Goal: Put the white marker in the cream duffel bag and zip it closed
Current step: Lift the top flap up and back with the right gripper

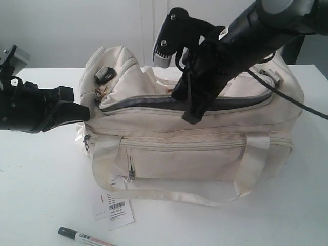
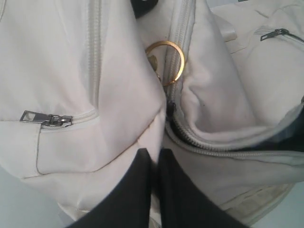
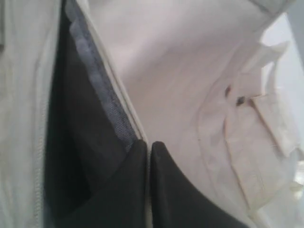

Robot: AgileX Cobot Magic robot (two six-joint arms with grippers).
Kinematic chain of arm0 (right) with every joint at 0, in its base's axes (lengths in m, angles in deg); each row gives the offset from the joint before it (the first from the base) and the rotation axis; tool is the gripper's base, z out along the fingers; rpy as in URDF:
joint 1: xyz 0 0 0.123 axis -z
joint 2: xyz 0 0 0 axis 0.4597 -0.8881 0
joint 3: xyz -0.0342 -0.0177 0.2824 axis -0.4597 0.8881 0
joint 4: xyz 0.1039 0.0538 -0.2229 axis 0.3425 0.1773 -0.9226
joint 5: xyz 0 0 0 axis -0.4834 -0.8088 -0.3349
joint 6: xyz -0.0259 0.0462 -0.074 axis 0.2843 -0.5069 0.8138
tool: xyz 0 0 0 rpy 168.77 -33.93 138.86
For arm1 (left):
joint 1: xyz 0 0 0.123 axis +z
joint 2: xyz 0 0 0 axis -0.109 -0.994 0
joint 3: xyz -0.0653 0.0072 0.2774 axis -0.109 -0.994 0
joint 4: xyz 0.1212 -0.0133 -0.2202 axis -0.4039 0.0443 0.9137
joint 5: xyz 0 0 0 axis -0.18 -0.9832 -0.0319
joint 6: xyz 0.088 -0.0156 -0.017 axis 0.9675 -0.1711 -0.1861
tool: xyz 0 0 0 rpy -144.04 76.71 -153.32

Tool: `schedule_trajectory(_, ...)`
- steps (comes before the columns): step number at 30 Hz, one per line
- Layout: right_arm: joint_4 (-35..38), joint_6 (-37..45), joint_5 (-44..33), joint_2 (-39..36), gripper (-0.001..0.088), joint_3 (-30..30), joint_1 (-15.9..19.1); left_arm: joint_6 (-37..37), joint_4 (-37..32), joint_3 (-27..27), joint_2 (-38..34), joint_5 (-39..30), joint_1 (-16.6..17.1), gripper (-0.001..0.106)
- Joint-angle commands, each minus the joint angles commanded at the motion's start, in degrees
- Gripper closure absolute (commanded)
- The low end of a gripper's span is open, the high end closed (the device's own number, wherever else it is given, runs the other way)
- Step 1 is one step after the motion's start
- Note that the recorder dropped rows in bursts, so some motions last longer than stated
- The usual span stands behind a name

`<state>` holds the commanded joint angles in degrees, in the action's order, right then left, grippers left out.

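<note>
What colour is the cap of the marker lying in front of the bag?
The marker cap is dark grey-black; the exterior view shows it best.

Right arm (image 1: 246, 31), upper right of frame: black tube link w/ grey rounded end cap (image 1: 287, 6). Top centre: black camera bracket (image 1: 179, 25), two silver screws (image 1: 172, 17), grey ribbed block (image 1: 163, 55) below. Thin black cable (image 1: 307, 105) runs to right edge. Left arm (image 1: 25, 105), left edge: black, angular, silver-grey bracket (image 1: 13, 59) above. Left gripper (image 2: 153, 154) & right gripper (image 3: 148, 144): matte black, smooth, tapered fingers w/ rounded tips.
</note>
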<state>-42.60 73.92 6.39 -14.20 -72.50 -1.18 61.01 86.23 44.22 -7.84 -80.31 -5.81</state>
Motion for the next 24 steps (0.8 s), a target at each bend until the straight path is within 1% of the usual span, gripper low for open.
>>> schedule_trajectory(4, -0.2, -0.4, 4.7, 0.0, 0.0868, -0.1, 0.0, 0.0, 0.1, -0.3, 0.0, 0.3, 0.0, 0.105)
schedule_trajectory(8, -0.3, -4.1, 13.1, 0.0, 0.0868, -0.1, 0.0, 0.0, 0.1, -0.3, 0.0, 1.0, 0.0, 0.105)
schedule_trajectory(16, -0.2, -4.2, 25.5, -0.1, 0.0868, -0.1, 0.0, 0.1, 0.1, -0.3, 0.0, 1.2, 0.0, 0.105)
schedule_trajectory(24, -0.2, -4.2, 33.8, -0.6, 0.0868, -0.1, 0.0, 0.1, 0.1, -0.3, 0.0, 1.3, 0.0, 0.105)
